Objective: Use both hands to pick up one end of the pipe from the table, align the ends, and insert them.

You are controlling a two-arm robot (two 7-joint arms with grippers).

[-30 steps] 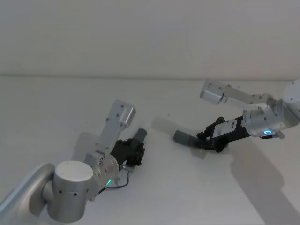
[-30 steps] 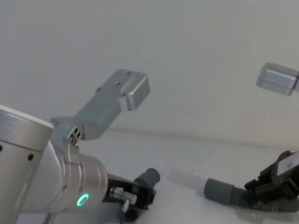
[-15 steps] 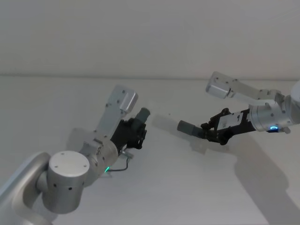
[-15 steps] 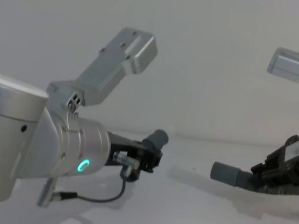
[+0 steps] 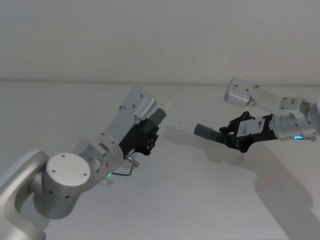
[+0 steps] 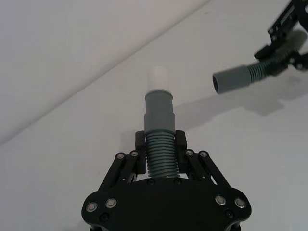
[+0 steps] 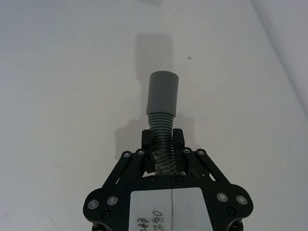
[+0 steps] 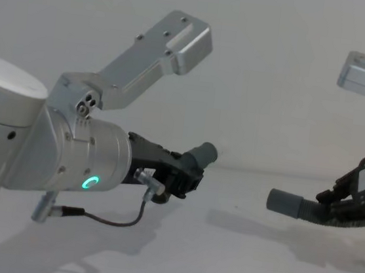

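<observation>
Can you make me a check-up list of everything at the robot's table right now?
Surface: white table, with shadows under both arms.
Job's things: left pipe and right pipe, both held above the table, cuffs apart, not joined.
Clutter: nothing seen.
End effectors: left end effector shut on the left pipe's ribs; right end effector shut on the right pipe's ribs.
Cables: thin dark cable looping under the left wrist.
Surroundings: plain wall.

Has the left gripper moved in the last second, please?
Yes: the left gripper has risen, its pipe now level with the table's far edge.
</observation>
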